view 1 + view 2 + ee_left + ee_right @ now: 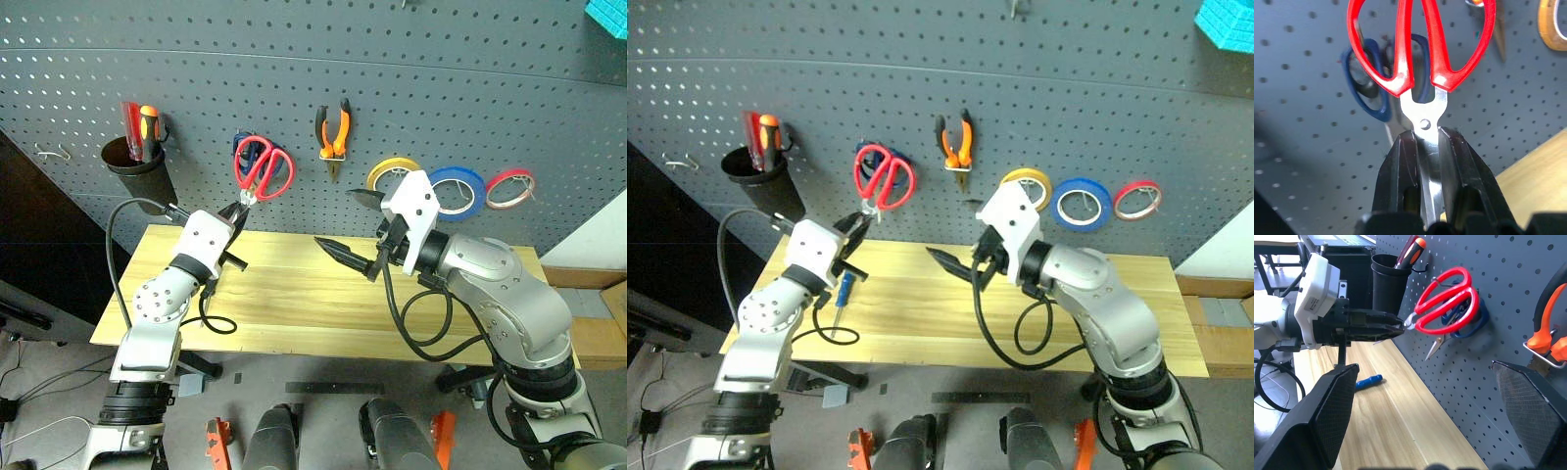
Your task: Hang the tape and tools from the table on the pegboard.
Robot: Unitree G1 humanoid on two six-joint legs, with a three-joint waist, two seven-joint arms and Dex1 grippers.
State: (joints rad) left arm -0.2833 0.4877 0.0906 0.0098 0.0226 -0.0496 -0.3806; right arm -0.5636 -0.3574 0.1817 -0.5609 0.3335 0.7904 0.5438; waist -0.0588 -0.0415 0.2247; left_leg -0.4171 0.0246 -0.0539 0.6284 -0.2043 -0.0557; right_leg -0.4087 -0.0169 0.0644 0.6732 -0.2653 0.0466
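My left gripper (240, 208) is shut on the blades of the red-handled scissors (266, 168), holding them handles up against the pegboard (441, 88), in front of a blue-handled pair. In the left wrist view the black fingers (1400, 161) clamp the blades just below the pivot. My right gripper (345, 223) hangs open and empty over the middle of the table (313, 304). The blue tape (458, 173) and the orange-and-black pliers (333, 149) hang on the pegboard. The blue-handled screwdriver (844, 290) lies on the table under my left arm.
A black cup (135, 166) on the board holds red and orange screwdrivers. A yellow roll (382, 166) and a red roll (509, 173) flank the blue tape. The blue-handled scissors (1369, 98) hang behind the red ones. An empty hook (54, 152) sits at the far left.
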